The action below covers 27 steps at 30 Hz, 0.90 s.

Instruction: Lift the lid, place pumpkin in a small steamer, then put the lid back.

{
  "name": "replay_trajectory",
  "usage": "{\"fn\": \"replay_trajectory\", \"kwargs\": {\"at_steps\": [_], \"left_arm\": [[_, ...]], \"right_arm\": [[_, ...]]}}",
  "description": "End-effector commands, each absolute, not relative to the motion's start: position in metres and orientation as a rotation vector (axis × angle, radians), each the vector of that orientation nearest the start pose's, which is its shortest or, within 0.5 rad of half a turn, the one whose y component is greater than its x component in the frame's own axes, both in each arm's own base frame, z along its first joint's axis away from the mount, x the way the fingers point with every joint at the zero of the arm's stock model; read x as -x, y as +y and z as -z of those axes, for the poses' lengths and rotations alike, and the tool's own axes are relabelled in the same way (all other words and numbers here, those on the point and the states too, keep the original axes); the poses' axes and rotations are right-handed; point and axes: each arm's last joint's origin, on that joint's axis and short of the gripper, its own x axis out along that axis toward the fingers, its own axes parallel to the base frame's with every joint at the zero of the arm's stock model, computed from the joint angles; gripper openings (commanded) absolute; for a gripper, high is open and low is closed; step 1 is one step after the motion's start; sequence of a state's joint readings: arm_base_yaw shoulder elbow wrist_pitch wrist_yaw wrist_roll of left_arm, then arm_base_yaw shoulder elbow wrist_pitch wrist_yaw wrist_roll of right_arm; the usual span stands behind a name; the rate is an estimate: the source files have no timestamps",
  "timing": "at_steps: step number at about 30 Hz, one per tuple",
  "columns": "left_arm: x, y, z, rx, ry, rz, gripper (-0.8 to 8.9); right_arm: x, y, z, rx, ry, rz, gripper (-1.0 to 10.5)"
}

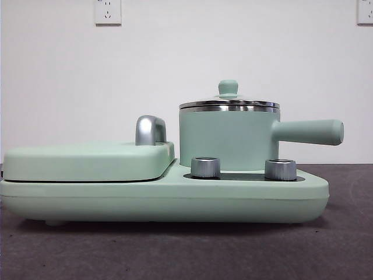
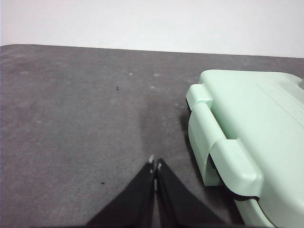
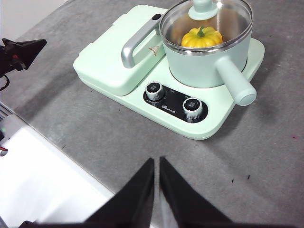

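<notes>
The small steamer (image 1: pixel 228 140), a mint-green pot with a long side handle, stands on the cooker base; it also shows in the right wrist view (image 3: pixel 209 61). The glass lid (image 1: pixel 228 104) with its mint-green knob sits closed on the steamer, also seen in the right wrist view (image 3: pixel 205 19). The pumpkin (image 3: pixel 201 37) lies inside the steamer under the lid. My right gripper (image 3: pixel 156 163) is shut and empty, well back from the cooker over the table. My left gripper (image 2: pixel 155 166) is shut and empty over bare table beside the griddle cover (image 2: pixel 256 128).
The mint-green cooker base (image 1: pixel 175 201) carries a flat griddle cover (image 1: pixel 87 160) with a chrome handle (image 1: pixel 150 129) and two steel dials (image 1: pixel 206 167). The other arm's black tip (image 3: pixel 21 52) shows in the right wrist view. The grey table's edge (image 3: pixel 61 147) runs near the right gripper.
</notes>
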<state>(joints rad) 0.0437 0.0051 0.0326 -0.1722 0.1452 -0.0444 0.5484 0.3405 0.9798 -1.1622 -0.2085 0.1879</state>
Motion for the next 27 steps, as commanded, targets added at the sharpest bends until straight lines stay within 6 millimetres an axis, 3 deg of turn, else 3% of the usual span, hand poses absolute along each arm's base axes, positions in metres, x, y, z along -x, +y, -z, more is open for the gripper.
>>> {"fn": "replay_trajectory", "kwargs": {"at_steps": [1, 5, 9, 12, 14, 19, 27], "left_arm": [[-0.095, 0.0, -0.151, 0.053, 0.17, 0.093, 0.07], [-0.095, 0.0, -0.151, 0.053, 0.171, 0.093, 0.06], [-0.095, 0.0, -0.151, 0.053, 0.17, 0.093, 0.07], [-0.095, 0.0, -0.151, 0.053, 0.171, 0.093, 0.06], [-0.095, 0.0, -0.151, 0.053, 0.17, 0.093, 0.06], [-0.095, 0.0, -0.151, 0.053, 0.17, 0.093, 0.06], [-0.095, 0.0, -0.151, 0.053, 0.17, 0.093, 0.07]], "right_arm": [[-0.01, 0.013, -0.341, -0.083, 0.572, -0.69, 0.2], [-0.009, 0.011, -0.341, -0.122, 0.549, -0.569, 0.2], [-0.02, 0.007, -0.334, -0.095, 0.504, -0.259, 0.1], [-0.039, 0.002, -0.321, -0.041, 0.452, -0.024, 0.2], [-0.059, 0.0, -0.306, 0.005, 0.361, 0.083, 0.2], [-0.089, -0.004, -0.264, 0.034, 0.144, 0.129, 0.2], [-0.095, -0.003, -0.185, 0.015, 0.112, 0.071, 0.2]]}}
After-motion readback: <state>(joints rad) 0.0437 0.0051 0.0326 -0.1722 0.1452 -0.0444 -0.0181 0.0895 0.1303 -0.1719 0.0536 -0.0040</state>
